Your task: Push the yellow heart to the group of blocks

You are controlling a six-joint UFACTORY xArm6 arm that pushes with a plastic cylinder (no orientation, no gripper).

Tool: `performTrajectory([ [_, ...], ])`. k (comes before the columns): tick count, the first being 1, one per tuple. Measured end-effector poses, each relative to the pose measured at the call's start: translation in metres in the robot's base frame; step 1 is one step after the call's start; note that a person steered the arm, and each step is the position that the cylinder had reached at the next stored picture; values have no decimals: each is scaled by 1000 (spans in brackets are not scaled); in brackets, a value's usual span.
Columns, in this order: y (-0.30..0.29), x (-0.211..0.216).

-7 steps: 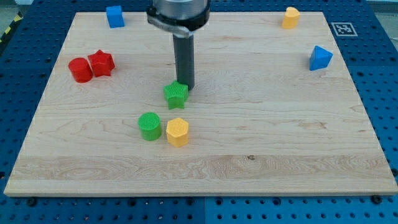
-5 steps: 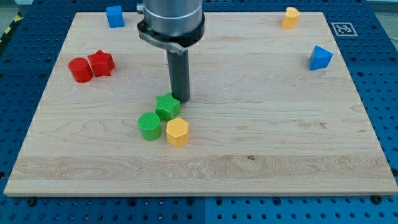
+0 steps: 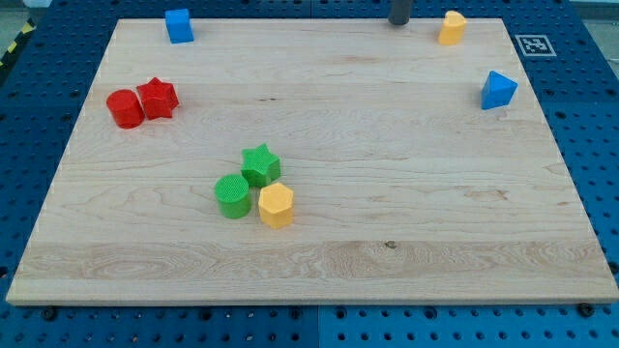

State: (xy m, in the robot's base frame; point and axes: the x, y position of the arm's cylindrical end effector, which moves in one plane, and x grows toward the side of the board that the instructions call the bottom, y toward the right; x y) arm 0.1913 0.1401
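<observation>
The yellow heart [image 3: 451, 27] sits near the board's top right corner. My tip [image 3: 399, 22] is at the view's top edge, just left of the yellow heart with a small gap between them. A group of three blocks lies left of the board's middle: a green star [image 3: 260, 164], a green cylinder [image 3: 232, 196] and a yellow hexagon [image 3: 276, 205], touching one another.
A red cylinder [image 3: 124, 108] and a red star [image 3: 157, 98] touch at the left. A blue cube [image 3: 178, 25] sits at the top left. A blue triangular block [image 3: 497, 90] sits at the right edge. The wooden board [image 3: 387, 251] lies on a blue perforated table.
My tip left the green star and jumped to the top edge beside the yellow heart. Before that, the green star had slid down-left against the green cylinder and yellow hexagon.
</observation>
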Motion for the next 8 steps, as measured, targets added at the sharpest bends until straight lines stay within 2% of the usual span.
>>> performTrajectory([
  [2, 96, 1],
  [5, 77, 33],
  [7, 115, 41],
  [8, 112, 49],
])
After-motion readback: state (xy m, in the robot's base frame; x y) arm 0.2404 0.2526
